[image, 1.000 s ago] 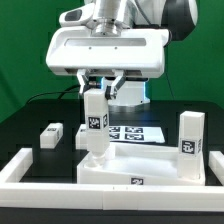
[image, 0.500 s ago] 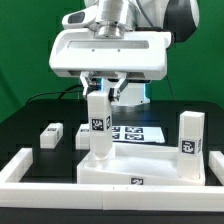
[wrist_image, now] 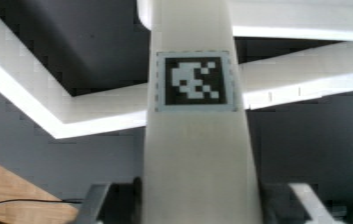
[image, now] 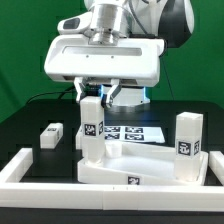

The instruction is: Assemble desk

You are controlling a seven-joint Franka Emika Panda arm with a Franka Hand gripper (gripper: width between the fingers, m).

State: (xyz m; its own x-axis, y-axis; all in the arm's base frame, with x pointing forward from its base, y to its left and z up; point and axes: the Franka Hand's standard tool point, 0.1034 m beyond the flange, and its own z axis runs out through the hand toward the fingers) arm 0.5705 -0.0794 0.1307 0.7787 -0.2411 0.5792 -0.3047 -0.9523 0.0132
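Observation:
The desk's white tabletop slab lies flat at the front of the exterior view. One tagged leg block stands upright on its right corner. A second leg block stands upright on the left corner, and my gripper is shut on its top end. In the wrist view this leg runs away from the camera with its tag facing it. My gripper straddles the leg, one finger on each side. A third leg block lies loose on the black table at the exterior view's left.
The marker board lies behind the tabletop. A long white border rail runs along the front and the exterior view's left, close to the slab. The arm's wide white housing hangs over the scene.
The held leg, the tabletop and the right leg on it have all shifted slightly toward the exterior view's left. The loose block has stayed put.

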